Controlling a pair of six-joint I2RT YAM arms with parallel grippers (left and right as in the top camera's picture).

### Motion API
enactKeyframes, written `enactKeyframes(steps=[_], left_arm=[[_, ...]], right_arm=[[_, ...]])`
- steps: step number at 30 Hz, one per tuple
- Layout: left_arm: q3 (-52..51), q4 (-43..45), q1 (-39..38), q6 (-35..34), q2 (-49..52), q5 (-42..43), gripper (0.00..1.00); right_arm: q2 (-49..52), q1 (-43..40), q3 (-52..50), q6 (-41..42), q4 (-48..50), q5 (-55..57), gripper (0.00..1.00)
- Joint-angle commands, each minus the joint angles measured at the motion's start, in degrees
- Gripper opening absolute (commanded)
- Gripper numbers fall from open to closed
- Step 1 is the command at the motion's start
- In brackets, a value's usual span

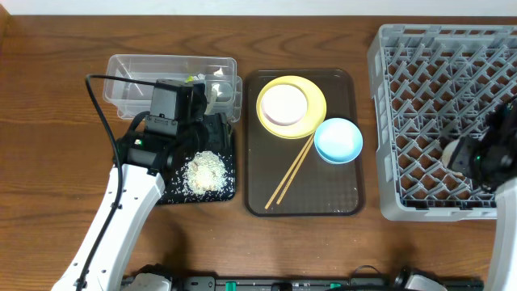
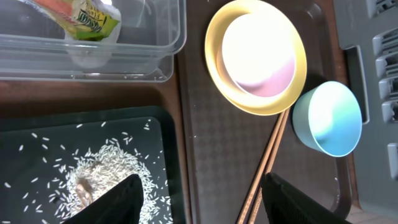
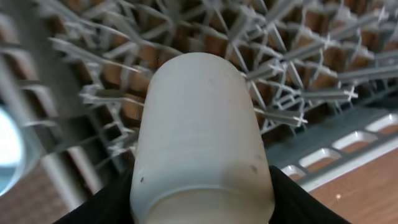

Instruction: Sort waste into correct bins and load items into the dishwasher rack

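Pale cup (image 3: 202,143) clamped lengthwise in right jaws over grey rack (image 3: 298,74), left jaws wide

- Tub (image 1: 174,81) is sitting rear left, wrapper (image 2: 87,15) lying in it.
- Shallow tray (image 1: 226,145) is sitting just before the tub, rice (image 1: 204,171) lying on it.
- Serving tray (image 1: 339,190) is lying between shallow tray and rack (image 1: 420,81).
- On it: bowl (image 1: 283,103) is sitting in plate (image 1: 317,105) at rear left, second bowl (image 1: 338,139) just beside, chopsticks (image 1: 291,171) lying in front.
- Cup (image 3: 202,143) is hanging over rack.
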Motion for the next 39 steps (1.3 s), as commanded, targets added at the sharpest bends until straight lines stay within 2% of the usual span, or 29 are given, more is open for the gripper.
enactKeyframes(steps=[1,6,7,8,10,12,13,14,15,21,24,27,29,34,39], left_arm=[[0.3,-0.2,0.2,0.6,-0.3,-0.5,0.64],[0.3,-0.2,0.2,0.5,-0.3,-0.5,0.64],[0.3,-0.2,0.2,0.5,-0.3,-0.5,0.64],[0.3,-0.2,0.2,0.5,-0.3,-0.5,0.64],[0.3,-0.3,0.2,0.5,-0.3,-0.5,0.64],[0.3,-0.3,0.2,0.5,-0.3,-0.5,0.64],[0.3,-0.3,0.2,0.5,-0.3,-0.5,0.64],[0.3,-0.3,0.2,0.5,-0.3,-0.5,0.64],[0.3,-0.3,0.2,0.5,-0.3,-0.5,0.64],[0.3,-1.6,0.2,0.6,-0.3,-0.9,0.67],[0.3,-3.8,0.2,0.5,-0.2,-5.3,0.68],[0.3,-6.7,0.3,0.5,-0.1,-11.2,0.67],[0.3,-8.6,0.2,0.5,0.0,-14.6,0.67],[0.3,-11.6,0.3,0.2,0.4,-16.9,0.68],[0.3,-11.8,0.2,0.2,0.5,-16.9,0.68]], right_arm=[[2.9,-2.1,1.0,1.0,0.5,1.0,0.01],[7.2,-2.7,0.9,0.9,2.0,1.0,0.02],[8.1,-2.7,0.9,0.9,2.0,1.0,0.05],[8.9,-2.7,0.9,0.9,1.9,1.0,0.16],[10.1,-2.7,0.9,0.9,1.9,0.7,0.45],[10.9,-2.6,0.9,0.9,1.9,-1.0,0.68],[11.0,-2.6,0.9,0.9,2.0,-2.1,0.85],[11.0,-2.6,0.9,0.9,1.9,-3.0,0.94],[10.9,-2.6,1.0,0.9,2.0,-4.3,0.96],[9.6,-2.6,3.0,0.9,1.8,-7.0,0.98],[7.7,-2.0,5.7,-0.6,2.5,-14.1,0.94],[5.2,0.7,6.6,-4.5,6.3,-25.5,0.85],[4.0,3.6,6.6,-5.1,8.7,-28.0,0.81],[4.5,14.3,6.1,-5.2,10.1,-23.8,0.8],[9.6,25.0,5.8,-5.7,10.4,-15.8,0.8]])
